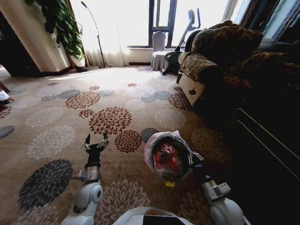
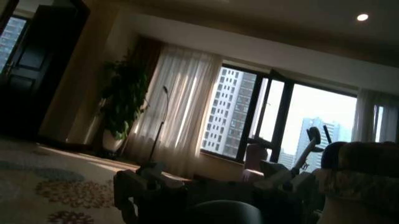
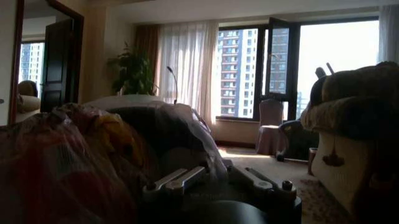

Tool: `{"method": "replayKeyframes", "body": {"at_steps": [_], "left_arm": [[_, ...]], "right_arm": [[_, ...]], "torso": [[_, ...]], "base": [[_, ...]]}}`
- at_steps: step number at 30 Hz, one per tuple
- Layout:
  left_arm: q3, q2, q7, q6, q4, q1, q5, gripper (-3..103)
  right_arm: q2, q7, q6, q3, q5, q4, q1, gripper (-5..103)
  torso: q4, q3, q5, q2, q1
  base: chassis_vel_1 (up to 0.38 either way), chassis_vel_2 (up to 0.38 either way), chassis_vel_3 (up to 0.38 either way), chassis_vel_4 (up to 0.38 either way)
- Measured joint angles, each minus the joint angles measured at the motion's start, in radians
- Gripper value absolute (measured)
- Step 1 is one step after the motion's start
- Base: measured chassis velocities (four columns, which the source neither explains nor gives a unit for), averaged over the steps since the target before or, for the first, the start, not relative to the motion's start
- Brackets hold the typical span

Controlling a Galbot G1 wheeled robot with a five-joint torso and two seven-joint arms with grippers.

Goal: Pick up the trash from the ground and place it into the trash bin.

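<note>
The trash bin (image 1: 180,140), round and black with a whitish plastic liner, is held tilted above the carpet in front of me. Red and yellow trash (image 1: 165,158) lies inside it. My right gripper (image 1: 194,159) is shut on the bin's right rim. In the right wrist view the lined bin (image 3: 143,135) bulges just beyond the right gripper (image 3: 215,179), with reddish trash (image 3: 56,177) showing through the bag. My left gripper (image 1: 95,142) hangs open and empty over the carpet, left of the bin. Its dark fingers (image 2: 128,186) show in the left wrist view.
A patterned sofa (image 1: 220,51) and a dark table (image 1: 267,140) close off the right side. A chair (image 1: 158,49), an exercise bike (image 1: 180,47), a floor lamp (image 1: 96,33) and a plant (image 1: 61,23) line the far window wall. Flowered carpet (image 1: 108,108) stretches ahead and left.
</note>
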Motion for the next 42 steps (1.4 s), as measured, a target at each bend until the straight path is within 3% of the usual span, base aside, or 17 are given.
{"method": "replayKeyframes", "body": {"at_steps": [3,6,28,42], "left_arm": [[0.001,0.001,0.001,-0.001,0.001,0.001,0.0,100],[0.002,0.002,0.003,-0.002,0.001,0.002,0.001,100],[0.017,-0.002,0.009,-0.001,0.004,-0.004,0.005,100],[0.018,-0.005,0.011,-0.005,0.014,0.001,0.002,100]], "right_arm": [[0.001,0.0,0.002,0.0,-0.002,0.0,-0.004,0],[0.003,0.0,0.011,0.001,-0.003,0.001,-0.005,0],[0.003,0.0,0.018,0.021,-0.005,0.013,-0.031,0],[0.017,0.0,0.01,0.032,-0.028,0.025,-0.066,0]], "torso": [[0.0,0.0,-0.0021,0.0,0.0],[0.0,0.0,-0.0002,0.0,0.0],[0.0,0.0,-0.0009,0.0,0.0],[-0.0001,0.0,-0.0004,0.0,0.0]], "base": [[0.308,-0.316,-0.306,0.313],[0.338,-0.331,-0.32,0.312],[0.102,-0.098,-0.107,0.103],[0.262,-0.252,-0.257,0.255]]}}
